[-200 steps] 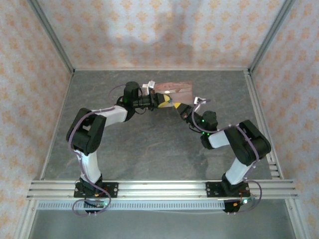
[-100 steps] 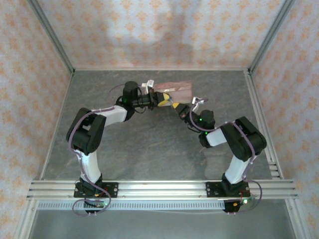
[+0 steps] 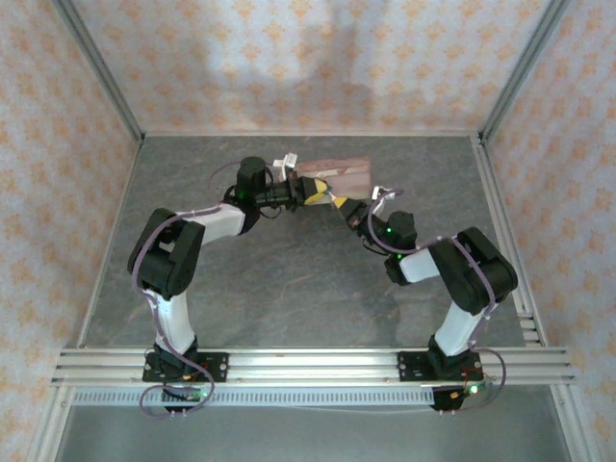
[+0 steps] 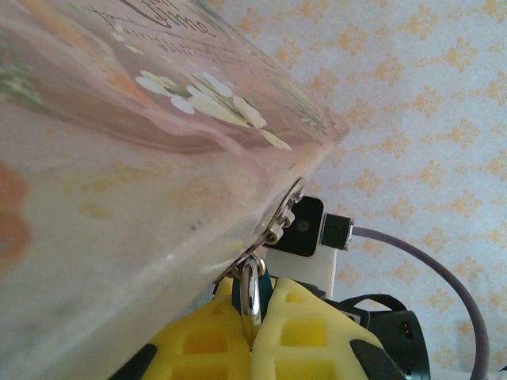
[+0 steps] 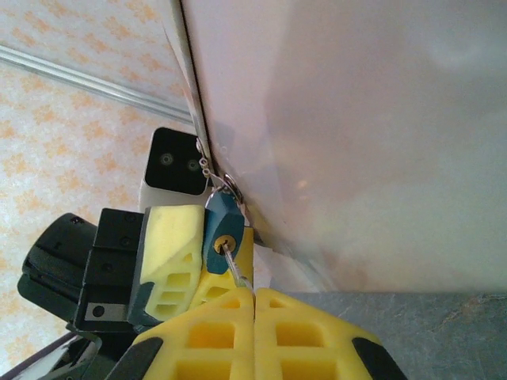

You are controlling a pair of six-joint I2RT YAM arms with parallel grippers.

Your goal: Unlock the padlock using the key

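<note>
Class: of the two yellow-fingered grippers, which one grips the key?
The right gripper: it is shut on the key, whose tip is at the keyhole of the padlock. The left gripper clamps the padlock's body.

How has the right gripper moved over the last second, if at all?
Yes, slightly: the right gripper has edged left, farther from the table's right side rail.

right gripper (image 3: 337, 203) | edged up-left, closer to the tin (image 3: 348, 173); its arm (image 3: 452, 265) drawn inward | over the last second
</note>
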